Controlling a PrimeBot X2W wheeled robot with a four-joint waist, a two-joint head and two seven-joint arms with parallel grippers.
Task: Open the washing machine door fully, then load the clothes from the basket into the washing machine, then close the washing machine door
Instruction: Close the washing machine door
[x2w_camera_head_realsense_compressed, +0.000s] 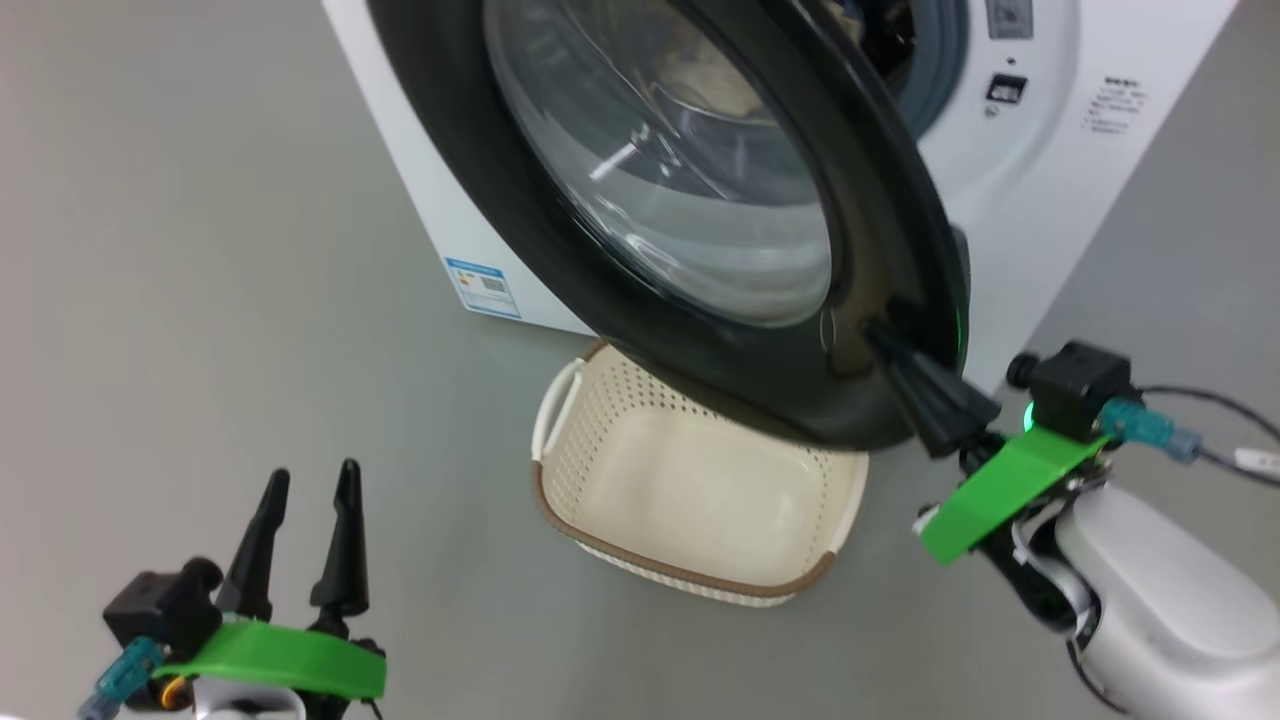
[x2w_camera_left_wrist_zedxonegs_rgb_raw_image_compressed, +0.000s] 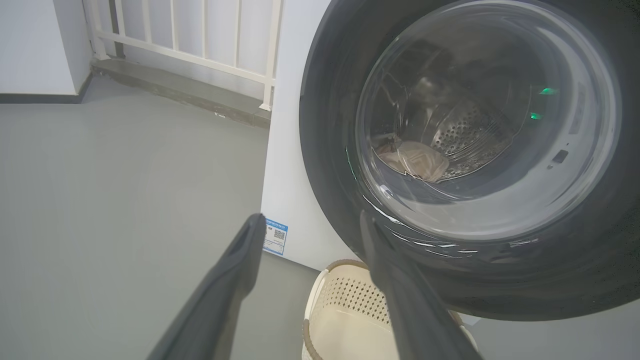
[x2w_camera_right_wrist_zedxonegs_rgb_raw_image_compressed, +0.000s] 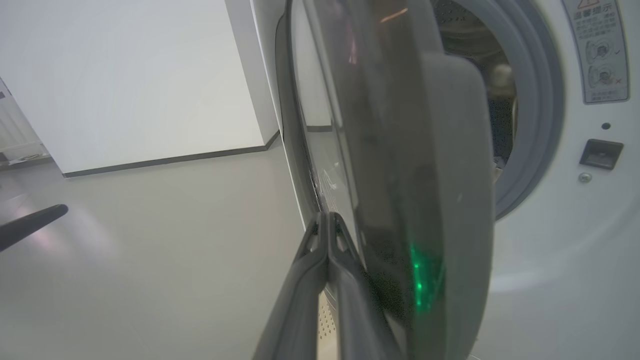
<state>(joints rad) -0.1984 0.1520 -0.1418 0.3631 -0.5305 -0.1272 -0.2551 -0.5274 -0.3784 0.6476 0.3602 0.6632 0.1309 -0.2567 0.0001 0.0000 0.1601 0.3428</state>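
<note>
**Door ajar, right fingers pressed to its rim**

The washing machine (x2w_camera_head_realsense_compressed: 1050, 200), a white box with flat enamelled sides, stands at the far side of the smooth grey floor (x2w_camera_head_realsense_compressed: 200, 250). The washing machine door (x2w_camera_head_realsense_compressed: 680, 170) stands partly open, its free right edge swung out toward the near side. It has a wide, glossy black rim around a bulging bowl of clear glass. Behind the free edge a ribbed grey rubber gasket (x2w_camera_right_wrist_zedxonegs_rgb_raw_image_compressed: 540, 100) rings the opening.

The right gripper (x2w_camera_head_realsense_compressed: 875, 332) has its two long dark fingers pressed flat together with nothing between them. Their tips lie against the black rim at the door's lower right. The left gripper (x2w_camera_head_realsense_compressed: 313, 470) hangs at the near left, well apart from the door, with its tapered fingers spread wide and holding nothing.

Seen through the glass, a crumpled cream piece of the clothes (x2w_camera_left_wrist_zedxonegs_rgb_raw_image_compressed: 415, 162) lies in the perforated steel drum (x2w_camera_left_wrist_zedxonegs_rgb_raw_image_compressed: 465, 130). The basket (x2w_camera_head_realsense_compressed: 600, 430) sits on the floor just beneath the door. It is cream plastic, a rounded rectangle with dotted perforated walls and a brown woven-look rim, and its smooth bottom is in plain view.
</note>
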